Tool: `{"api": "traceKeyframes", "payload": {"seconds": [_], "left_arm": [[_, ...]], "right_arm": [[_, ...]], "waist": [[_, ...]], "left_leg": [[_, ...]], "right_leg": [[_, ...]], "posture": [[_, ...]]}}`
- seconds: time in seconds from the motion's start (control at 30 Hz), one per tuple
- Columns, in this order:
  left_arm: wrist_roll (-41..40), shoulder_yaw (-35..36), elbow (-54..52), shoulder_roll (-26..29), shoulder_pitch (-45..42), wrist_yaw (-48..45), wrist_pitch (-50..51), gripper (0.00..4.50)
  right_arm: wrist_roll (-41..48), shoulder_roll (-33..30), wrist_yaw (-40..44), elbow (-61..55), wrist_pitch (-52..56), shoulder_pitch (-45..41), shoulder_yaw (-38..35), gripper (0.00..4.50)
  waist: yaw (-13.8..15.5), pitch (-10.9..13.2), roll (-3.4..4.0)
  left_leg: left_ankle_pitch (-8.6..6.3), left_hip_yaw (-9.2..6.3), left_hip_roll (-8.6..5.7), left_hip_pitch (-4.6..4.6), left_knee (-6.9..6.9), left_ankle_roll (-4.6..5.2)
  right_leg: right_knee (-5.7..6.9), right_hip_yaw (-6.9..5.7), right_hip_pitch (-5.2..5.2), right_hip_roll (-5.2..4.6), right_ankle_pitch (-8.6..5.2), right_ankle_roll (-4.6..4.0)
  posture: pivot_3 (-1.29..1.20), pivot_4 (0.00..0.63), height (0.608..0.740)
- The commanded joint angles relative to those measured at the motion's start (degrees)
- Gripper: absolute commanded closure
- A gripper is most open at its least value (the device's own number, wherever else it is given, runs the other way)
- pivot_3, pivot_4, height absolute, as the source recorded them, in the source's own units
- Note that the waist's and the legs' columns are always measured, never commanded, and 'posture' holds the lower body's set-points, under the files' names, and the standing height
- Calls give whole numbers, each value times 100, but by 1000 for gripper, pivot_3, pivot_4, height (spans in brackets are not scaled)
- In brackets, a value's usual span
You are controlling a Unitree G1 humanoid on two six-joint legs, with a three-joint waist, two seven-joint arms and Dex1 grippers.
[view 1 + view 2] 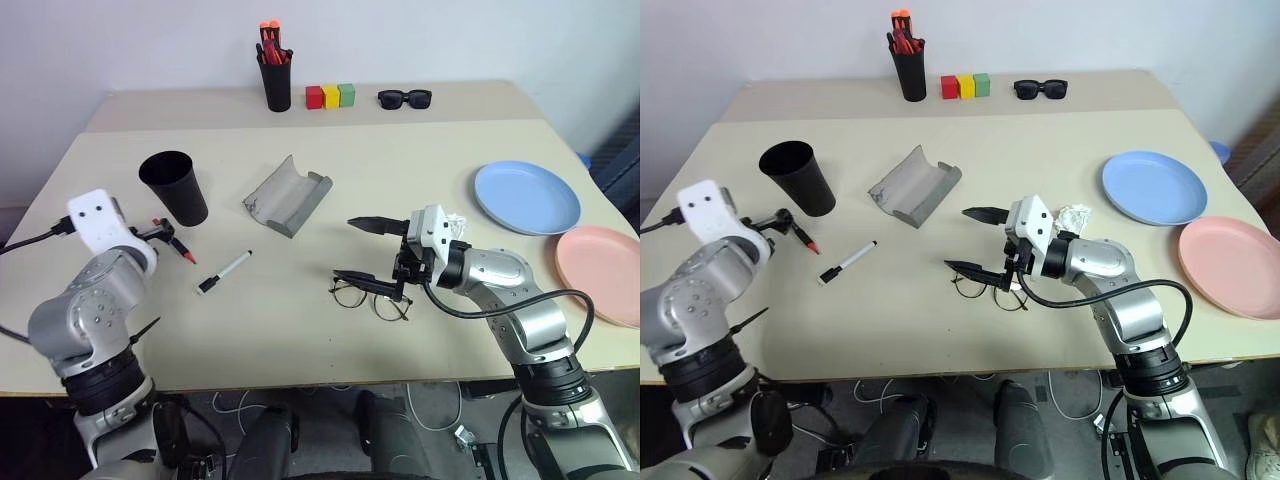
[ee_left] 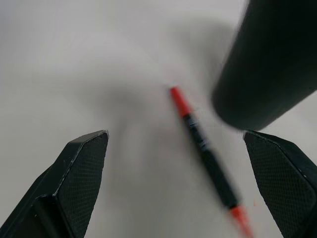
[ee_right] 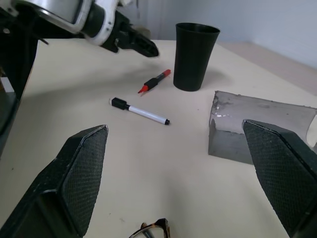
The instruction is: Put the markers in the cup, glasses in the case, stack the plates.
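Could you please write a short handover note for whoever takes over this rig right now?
Left gripper: jaws open, empty, over the red-capped black marker lying beside the wide tapered black plastic cup.
Right gripper: jaws open, empty, just above the thin wire-frame glasses on the table.
White-barrelled marker with black cap lies loose on the table; grey hard-shell case lies open.
Light blue round plastic plate and pink round plastic plate sit side by side.
Done: nothing yet.
Left: both markers into the cup, glasses into the case, plates stacked.
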Motion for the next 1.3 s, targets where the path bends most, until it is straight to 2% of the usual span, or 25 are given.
{"api": "traceKeyframes", "payload": {"seconds": [0.03, 0.33, 0.5, 0.67, 0.8, 1.03, 1.17, 1.23, 1.3], "left_arm": [[283, -165, 283, -28, -196, 35, -220, 0], [769, -356, 775, -430, -439, 274, -324, 0], [842, -150, 904, -652, -584, 408, -83, 0], [936, -97, 881, -720, -593, 379, -23, 2285], [1141, -145, 848, -696, -636, 469, 193, 4464], [1695, -125, 570, -432, -434, 623, -117, 4491], [1917, 43, 332, -230, -44, 541, -1203, 4491], [1865, 58, 306, -110, 95, 222, -2105, 4491], [1416, 223, 330, -98, 131, -457, -3113, 4491]], "right_arm": [[16, 9, -68, -264, -101, 50, -62, 55], [-27, -20, -166, -412, -32, 152, -36, 55], [-39, -56, -171, -390, -7, 98, -51, 55], [-38, -84, -171, -380, -2, 85, -54, 0], [-59, -85, -173, -348, -19, 67, -39, 0], [-86, -84, -152, -283, -43, 35, -46, 0], [-99, -96, -119, -223, -80, 31, -64, 0], [-92, -75, -115, -192, -83, 1, -58, 0], [-98, -61, -113, -168, -90, -29, -47, 0]], "waist": [[-11, 0, 0], [1, 0, 0], [4, 0, -1], [-4, 0, -1], [-1, 0, -1], [-18, 0, -1], [-14, 0, -1], [2, 0, -1], [44, -1, -1]], "left_leg": [[0, 0, 0, 0, -1, 0], [0, 0, 0, -1, 0, -1], [1, 0, 0, -2, 0, -2], [1, 0, 0, -2, 0, -2], [1, 0, 0, -2, 0, -2], [1, 0, 0, -2, 0, -2], [1, 0, 1, -2, -3, -3], [1, 1, 1, -2, -2, -4], [3, 0, 0, -5, -1, -8]], "right_leg": [[0, 0, 0, 0, 0, 0], [-1, 0, 0, 0, 0, 1], [-1, 0, 0, 0, 0, 1], [-2, 0, -1, 0, 0, 1], [-2, 0, 0, 0, 0, 1], [-2, 0, 0, 0, 1, 1], [-2, 0, -4, 0, 0, 1], [-2, 0, -4, -1, 1, 1], [-3, 0, -3, -1, 1, 0]], "posture": [[0, 150, 740], [0, 150, 740], [0, 150, 740], [0, 150, 740], [0, 150, 740], [0, 150, 740], [0, 150, 740], [0, 150, 740], [0, 150, 740]]}}
